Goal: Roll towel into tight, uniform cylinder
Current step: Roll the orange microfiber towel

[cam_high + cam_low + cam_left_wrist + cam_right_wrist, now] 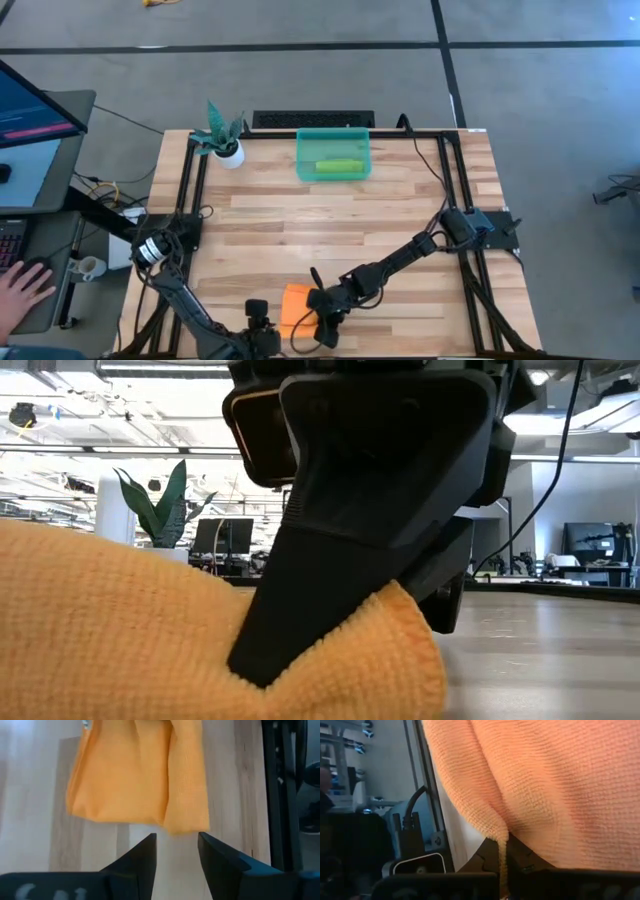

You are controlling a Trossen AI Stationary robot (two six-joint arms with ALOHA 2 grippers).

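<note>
An orange towel lies bunched on the wooden table close to its near edge. In the left wrist view the orange towel shows a flat part with a thicker folded strip along one side. My left gripper stands just left of it, and in its own view my left gripper is open, its fingers short of the towel's near corner and holding nothing. My right gripper comes in from the towel's right side and is shut on the towel. In the low view the towel bulges up beside a dark finger. My right gripper pinches a narrow ridge of the towel's cloth between its two fingers. The fingers slant down from the table's right side. The cloth spreads up and away from the pinch, and the towel's bulk rests on the table; how many layers are pinched I cannot tell.
A green bin with a green item inside stands at the far middle, a potted plant at the far left. Black frame rails run along both table sides. A person's hand rests at a desk left of the table.
</note>
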